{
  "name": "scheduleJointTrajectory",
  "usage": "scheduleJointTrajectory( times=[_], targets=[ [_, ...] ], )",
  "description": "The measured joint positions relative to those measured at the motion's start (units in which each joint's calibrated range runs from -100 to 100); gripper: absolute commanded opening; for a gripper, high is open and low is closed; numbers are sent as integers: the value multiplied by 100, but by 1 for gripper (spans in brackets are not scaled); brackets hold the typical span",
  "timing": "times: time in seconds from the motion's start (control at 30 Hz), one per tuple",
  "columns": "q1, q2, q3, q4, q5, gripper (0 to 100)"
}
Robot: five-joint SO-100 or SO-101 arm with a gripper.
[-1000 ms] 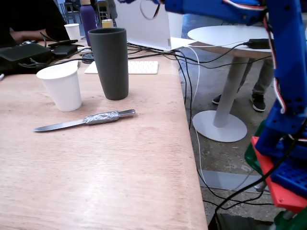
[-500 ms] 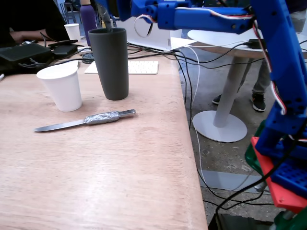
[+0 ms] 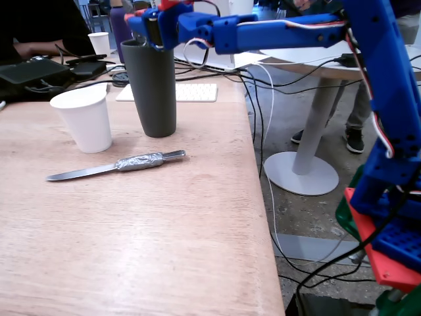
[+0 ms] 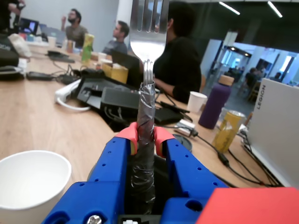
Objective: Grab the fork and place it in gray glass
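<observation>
At the top left of the fixed view, over the rim of the gray glass: blue gripper, reaching in from the right on a long blue arm. Fingertips too small and dark to read for opening or load. Below and left of it, white paper cup on the wooden table; below it, nearer the camera, foil-wrapped knife lying flat, well apart from the gripper. White keyboard behind the glass, cables trailing off the table edge.

Between the blue fingers in the wrist view: the fork, standing upright, its crinkled foil handle clamped by the red-tipped gripper, jaws closed tight against the foil on both sides. Tines cut off by the top edge. Handle's lower end hidden between the finger bases. Dark opening just behind the fingers, probably the glass, largely covered. Cup at lower left of the gripper, partly cropped. Beyond and to the right, purple bottle and yellow can.
</observation>
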Motion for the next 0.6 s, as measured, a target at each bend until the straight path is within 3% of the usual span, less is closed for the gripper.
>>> scheduleJointTrajectory(
  times=[0.13,0.6],
  targets=[
    [-132,0,-9,0,5,18],
    [-197,-9,-18,-25,34,18]
  ],
)
